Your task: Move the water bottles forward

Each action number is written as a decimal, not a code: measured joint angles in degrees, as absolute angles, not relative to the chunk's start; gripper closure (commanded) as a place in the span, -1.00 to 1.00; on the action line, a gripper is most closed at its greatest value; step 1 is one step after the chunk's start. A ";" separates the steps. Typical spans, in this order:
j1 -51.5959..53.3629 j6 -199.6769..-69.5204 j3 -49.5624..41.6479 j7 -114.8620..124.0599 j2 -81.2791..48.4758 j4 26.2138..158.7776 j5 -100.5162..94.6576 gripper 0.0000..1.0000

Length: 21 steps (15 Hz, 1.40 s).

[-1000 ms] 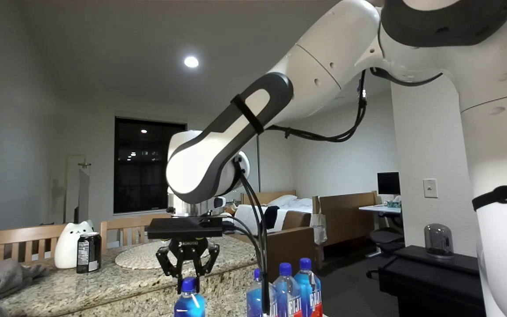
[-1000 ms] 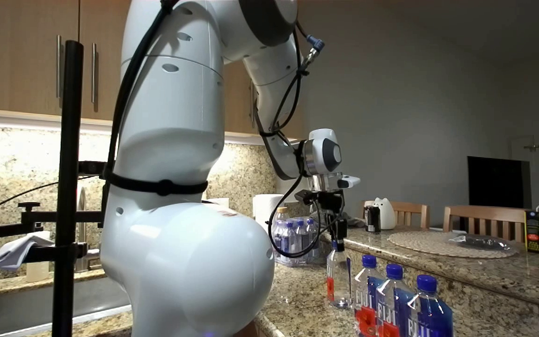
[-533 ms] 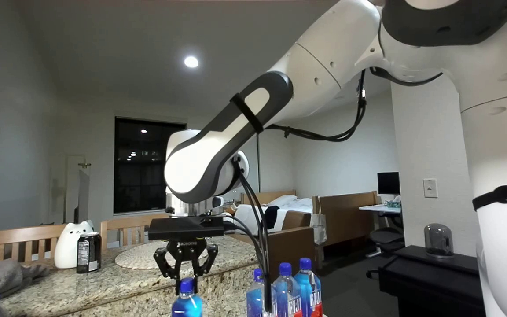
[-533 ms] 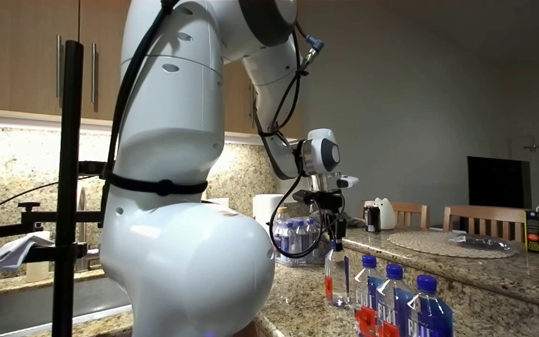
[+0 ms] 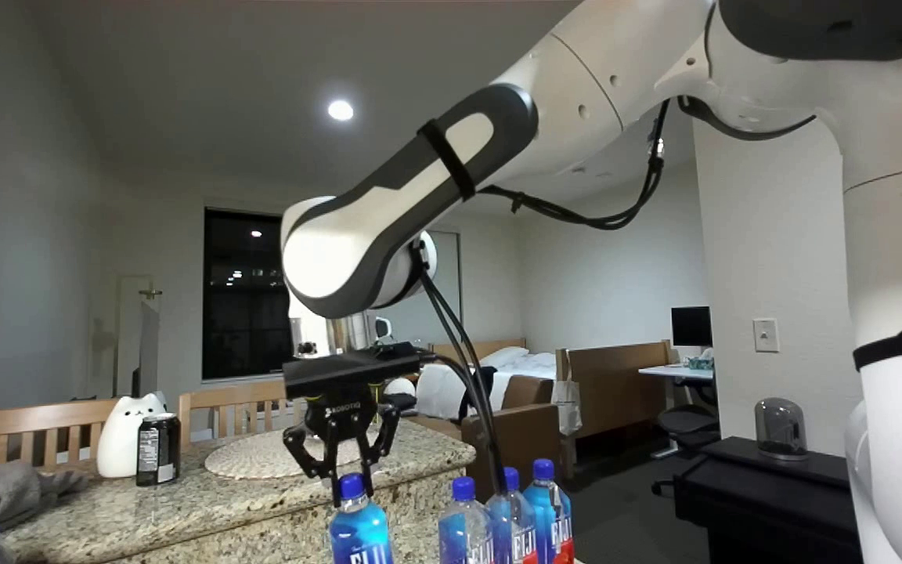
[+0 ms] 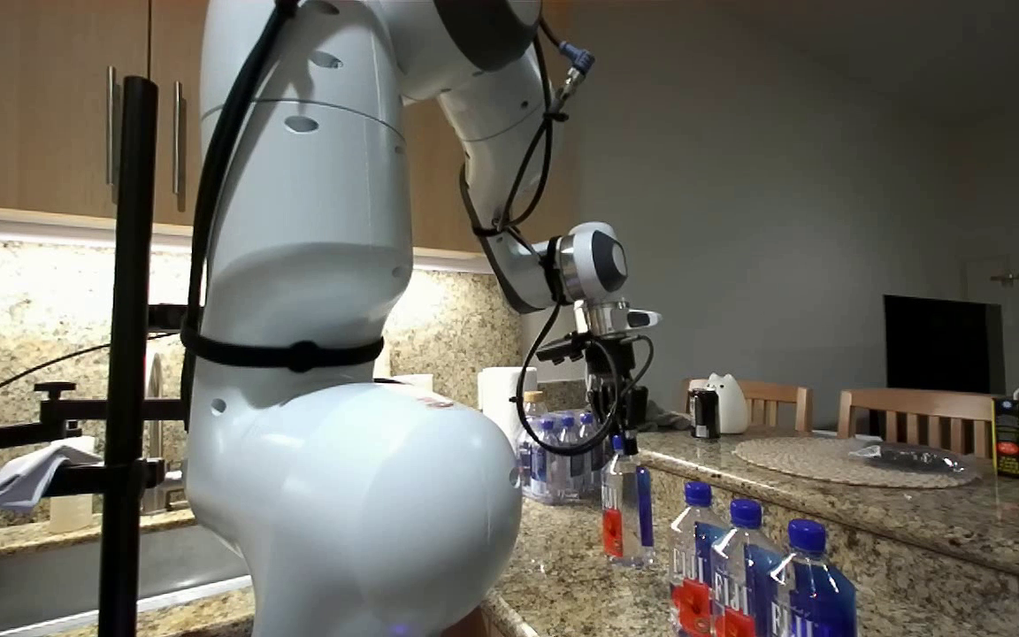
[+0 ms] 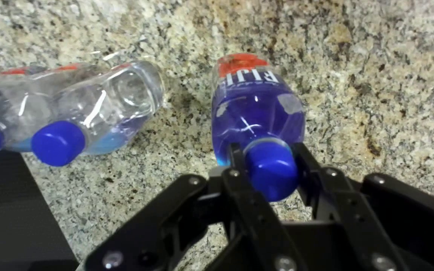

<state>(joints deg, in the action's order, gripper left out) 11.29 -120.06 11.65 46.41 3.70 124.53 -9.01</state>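
My gripper [image 7: 268, 165] is shut on the blue cap of a water bottle [image 7: 256, 105], one finger at each side. In both exterior views this bottle [image 6: 626, 509] hangs or stands below the fingers, slightly tilted; whether its base touches the counter I cannot tell. Three more water bottles stand in a row beside it: the near one [image 6: 815, 584], the middle one [image 6: 744, 566] and the far one [image 6: 693, 557]. In the wrist view, part of that row shows at the left, with a clear bottle [image 7: 126, 94] closest to the held one. Several bottles [image 6: 563, 460] stand bunched farther back.
A raised granite ledge [image 6: 961, 522] runs alongside the bottles. On it are a black can [image 5: 158, 450], a white cat figure [image 5: 126, 442], a round placemat [image 6: 792, 460] and a drink carton [image 6: 1013, 438]. Arm cables [image 6: 554, 478] loop down near the gripper.
Over the last half second my gripper and the held bottle have risen, and the gripper has tilted. In one view they shifted right, in the other left. The row of three has not moved.
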 measured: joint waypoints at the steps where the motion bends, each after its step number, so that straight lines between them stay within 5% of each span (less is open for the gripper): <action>1: 11.34 -118.41 11.72 44.74 4.57 124.20 -9.84 0.69; 5: 11.33 -117.85 11.73 37.86 6.77 124.17 -11.71 0.71; 6: 11.34 -118.75 11.81 36.15 6.91 124.18 -11.71 0.30; 9: 11.33 -118.94 11.94 35.95 6.20 124.18 -11.66 0.30; 10: 11.30 -118.94 11.94 35.95 5.90 124.18 -11.66 0.72; 21: 10.60 -120.60 10.64 39.09 2.59 125.18 -10.26 0.72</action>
<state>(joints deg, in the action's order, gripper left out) 10.60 -120.60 10.64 39.09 2.59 125.18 -10.26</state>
